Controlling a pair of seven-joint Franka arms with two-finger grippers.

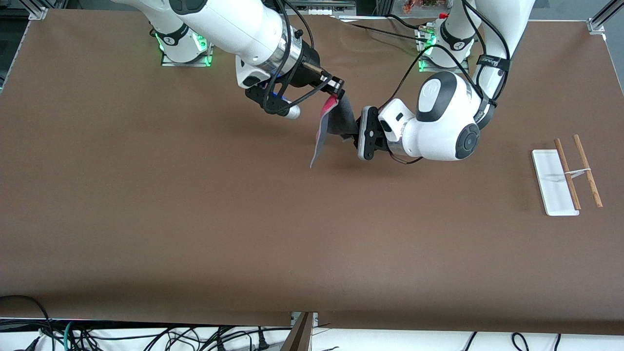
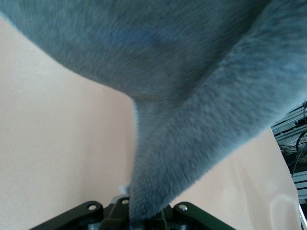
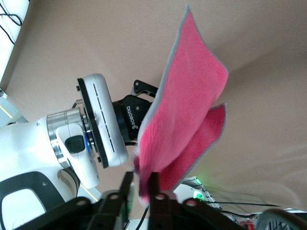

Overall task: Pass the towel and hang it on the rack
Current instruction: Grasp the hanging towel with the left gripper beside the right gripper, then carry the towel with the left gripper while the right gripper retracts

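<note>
The towel [image 1: 327, 122], pink-red on one face and grey on the other, hangs in the air over the middle of the table between both grippers. My right gripper [image 1: 338, 92] is opening at its upper corner; in the right wrist view the pink cloth [image 3: 187, 110] runs down between the fingers [image 3: 140, 188]. My left gripper [image 1: 352, 132] is shut on the towel's grey side; in the left wrist view the grey cloth [image 2: 192, 96] fills the picture and narrows into the jaws [image 2: 144, 218]. The rack [image 1: 553, 183], a white base with two brown rods [image 1: 587, 170], stands at the left arm's end of the table.
The brown table [image 1: 195, 219] spreads wide around the arms. Cables lie along the table's edge nearest the front camera [image 1: 146, 336]. The left arm's hand [image 3: 103, 124] shows close beside the towel in the right wrist view.
</note>
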